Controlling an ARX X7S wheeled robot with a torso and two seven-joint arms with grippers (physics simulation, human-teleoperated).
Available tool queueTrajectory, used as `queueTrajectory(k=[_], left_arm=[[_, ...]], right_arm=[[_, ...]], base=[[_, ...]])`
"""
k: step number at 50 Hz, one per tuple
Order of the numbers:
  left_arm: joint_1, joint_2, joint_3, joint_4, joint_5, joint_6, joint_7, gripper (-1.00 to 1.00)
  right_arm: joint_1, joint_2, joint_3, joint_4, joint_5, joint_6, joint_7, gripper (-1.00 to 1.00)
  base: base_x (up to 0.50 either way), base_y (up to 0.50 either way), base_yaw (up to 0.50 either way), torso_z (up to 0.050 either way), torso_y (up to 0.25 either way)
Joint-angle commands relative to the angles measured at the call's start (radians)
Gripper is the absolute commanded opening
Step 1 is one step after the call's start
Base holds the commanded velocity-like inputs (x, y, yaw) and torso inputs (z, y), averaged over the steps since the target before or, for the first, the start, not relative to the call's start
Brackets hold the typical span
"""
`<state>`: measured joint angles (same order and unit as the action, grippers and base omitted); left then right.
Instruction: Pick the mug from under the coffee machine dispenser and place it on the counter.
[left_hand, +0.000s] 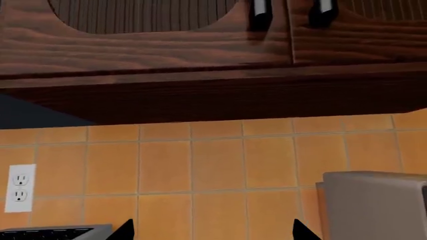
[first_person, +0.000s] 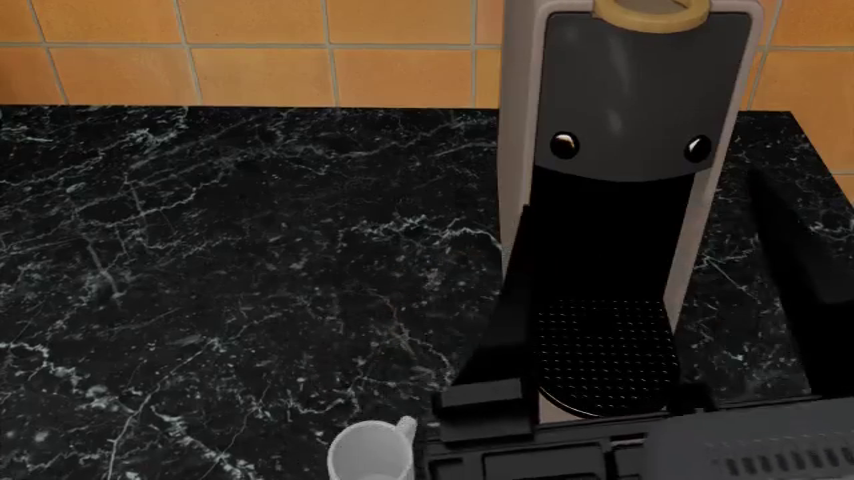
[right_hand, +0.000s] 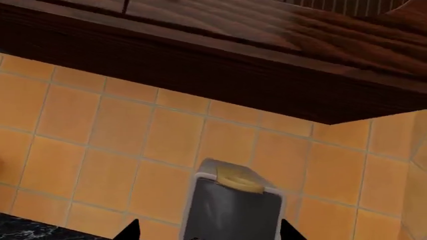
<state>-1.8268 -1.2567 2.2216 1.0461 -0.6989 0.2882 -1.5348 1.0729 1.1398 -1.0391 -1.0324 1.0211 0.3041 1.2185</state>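
The white mug (first_person: 370, 456) stands upright on the black marble counter (first_person: 240, 260) at the near edge of the head view, left of the coffee machine dispenser (first_person: 621, 120); its handle points toward the machine. The perforated drip tray (first_person: 601, 345) is bare. My right arm's grey and black body (first_person: 747, 450) sits in front of the machine, just right of the mug. In the right wrist view my right gripper (right_hand: 207, 232) is open and empty, with the machine's top (right_hand: 233, 200) between its tips. My left gripper (left_hand: 213, 231) is open and empty, facing the tiled wall.
Orange wall tiles (first_person: 267, 50) back the counter. Dark wood upper cabinets (left_hand: 200, 60) hang above. A wall outlet (left_hand: 20, 187) and a grey appliance (left_hand: 53, 233) show in the left wrist view, with the machine's beige side (left_hand: 373, 205) opposite.
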Motion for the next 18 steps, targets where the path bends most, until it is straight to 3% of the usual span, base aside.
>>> queueTrajectory(k=[1,5,13,18], left_arm=[[-0.343,0.001,0.338,0.001,0.011,0.09,-0.035,1.0],[-0.33,0.004,0.316,0.001,0.005,0.084,-0.035,1.0],[-0.421,-0.002,0.399,0.001,0.008,0.117,-0.036,1.0],[-0.522,0.002,0.491,0.001,0.008,0.143,-0.036,1.0]], right_arm=[[0.43,0.073,-0.495,-0.015,-0.036,-0.165,0.127,1.0],[0.671,0.064,-0.796,-0.015,-0.09,-0.249,0.199,1.0],[1.083,-0.012,-1.337,-0.014,-0.178,-0.443,0.341,1.0],[1.176,-0.016,-1.448,-0.015,-0.219,-0.494,0.351,1.0]], base=[[0.0,0.0,0.0,0.0,0.0],[0.0,0.0,0.0,0.0,0.0],[0.0,0.0,0.0,0.0,0.0],[0.0,0.0,0.0,0.0,0.0]])
